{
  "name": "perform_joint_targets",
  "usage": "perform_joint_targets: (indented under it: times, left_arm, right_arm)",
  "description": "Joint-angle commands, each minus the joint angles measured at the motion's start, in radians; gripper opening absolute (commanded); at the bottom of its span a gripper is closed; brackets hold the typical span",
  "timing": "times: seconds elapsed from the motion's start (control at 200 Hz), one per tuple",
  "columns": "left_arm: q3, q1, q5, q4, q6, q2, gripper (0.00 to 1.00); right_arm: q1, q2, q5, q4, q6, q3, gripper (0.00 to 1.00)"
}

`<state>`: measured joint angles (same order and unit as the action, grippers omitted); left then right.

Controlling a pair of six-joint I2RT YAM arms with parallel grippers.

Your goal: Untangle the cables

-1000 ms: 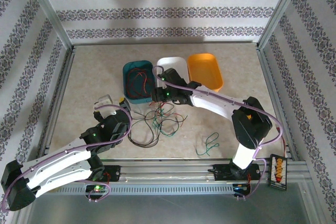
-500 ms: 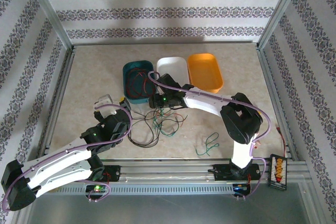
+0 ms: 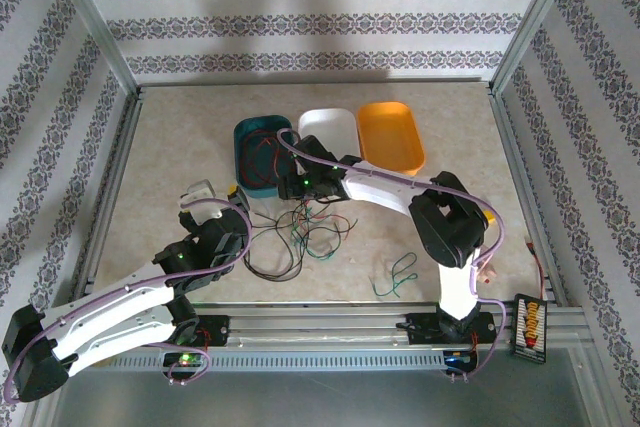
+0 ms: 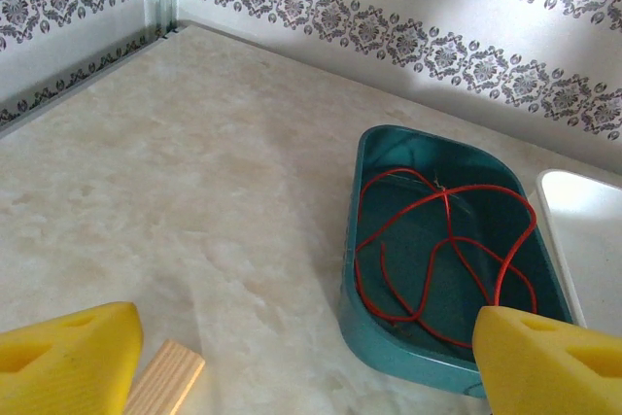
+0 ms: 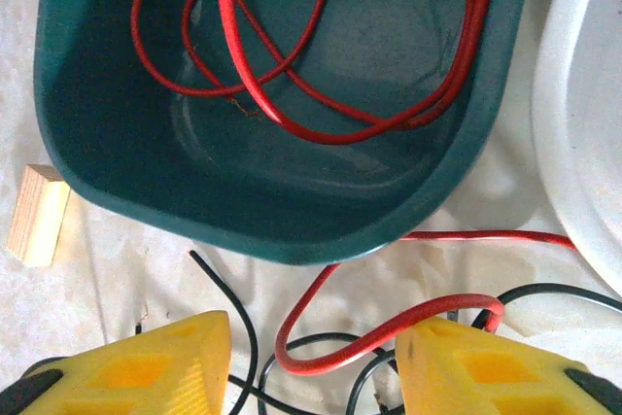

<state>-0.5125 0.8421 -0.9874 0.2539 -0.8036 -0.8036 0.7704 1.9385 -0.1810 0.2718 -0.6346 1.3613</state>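
The cables lie as a tangle [image 3: 300, 235] of red, green and black wires on the table just in front of a teal tray [image 3: 243, 162]. One red cable [image 5: 292, 55] is coiled inside that tray [image 5: 87, 133]. My right gripper [image 5: 311, 366] hangs open over the tangle's far edge, close to the tray's near rim. A red loop [image 5: 335, 366] and black strands [image 5: 233, 318] lie between its yellow fingers [image 5: 146, 366], not pinched. My left gripper [image 4: 306, 376] is open and holds nothing, left of the tray [image 4: 389, 342]. A single green cable [image 3: 400, 272] lies apart to the right.
A white tray [image 3: 330, 127] and an orange tray [image 3: 392, 135] stand right of the teal one. A small wooden block [image 5: 37, 213] lies by the teal tray's left corner. Metal frame rails [image 3: 110, 197] border the table. A connector strip [image 3: 530, 322] sits at the lower right.
The right arm's elbow has swung left and its gripper has shifted a little left toward the teal tray's near rim. The left arm has not moved.
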Motion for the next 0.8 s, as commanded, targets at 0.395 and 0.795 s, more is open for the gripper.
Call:
perform_joint_targets:
  times: [0.395, 0.795]
  left_arm:
    - [0.043, -0.017, 0.157, -0.268, 0.248, -0.001, 0.89]
    - [-0.021, -0.014, 0.647, -0.573, 0.435, -0.254, 0.92]
  right_arm:
    - [-0.031, -0.162, -0.018, -0.086, -0.015, -0.119, 0.01]
    - [-0.188, -0.505, -0.337, -0.148, -0.039, -0.290, 0.03]
